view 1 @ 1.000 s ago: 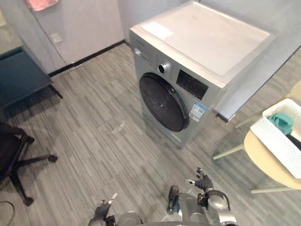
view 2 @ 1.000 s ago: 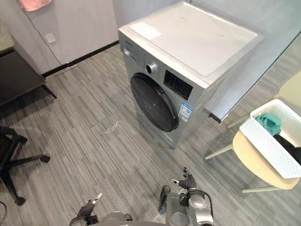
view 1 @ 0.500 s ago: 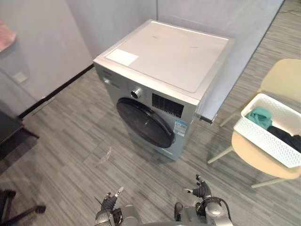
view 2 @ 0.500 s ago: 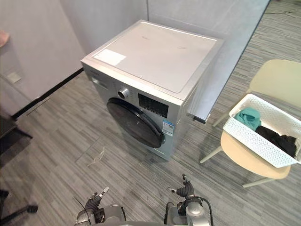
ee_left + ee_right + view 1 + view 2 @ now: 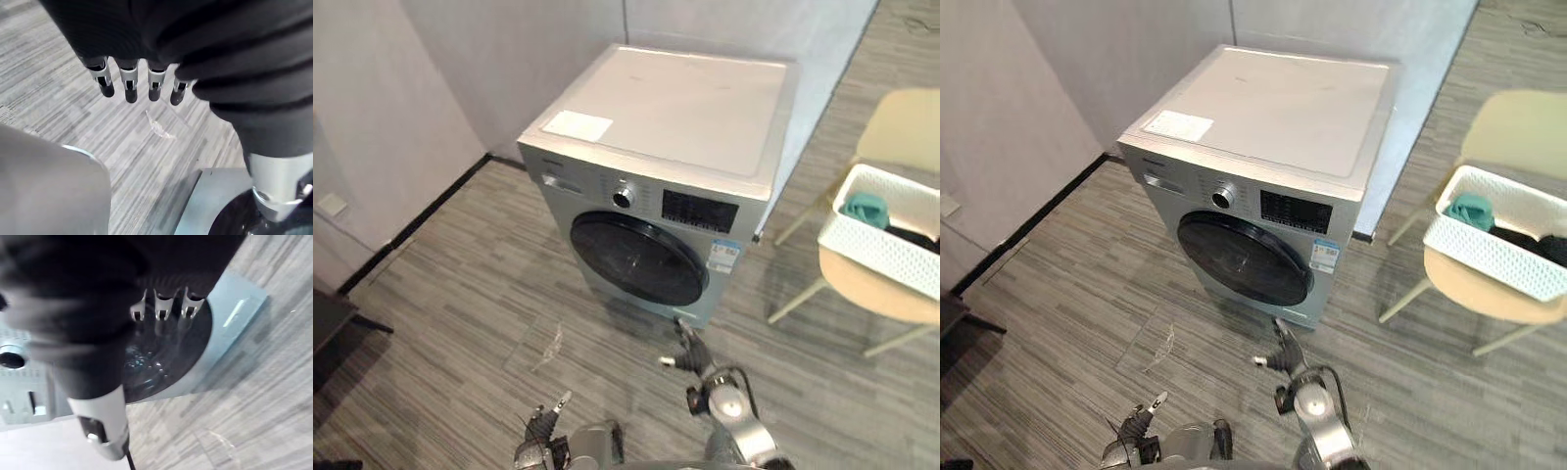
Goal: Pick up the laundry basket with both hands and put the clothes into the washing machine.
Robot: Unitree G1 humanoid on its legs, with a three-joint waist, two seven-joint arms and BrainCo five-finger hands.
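Far right in the eye views, laundry basket on chair, clothes inside, untouched. Left wrist view: left hand straight-fingered, empty, over floor. Right wrist view: right hand relaxed, empty, facing washing machine, door closed. Approach stage, likely; next, reach the washing machine door with the right hand.

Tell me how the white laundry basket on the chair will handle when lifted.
The laundry basket probably stays stiff: its perforated white walls look like rigid plastic. Likely light: only a teal garment and a dark garment show inside. Being long, it may tilt if one end rises first.
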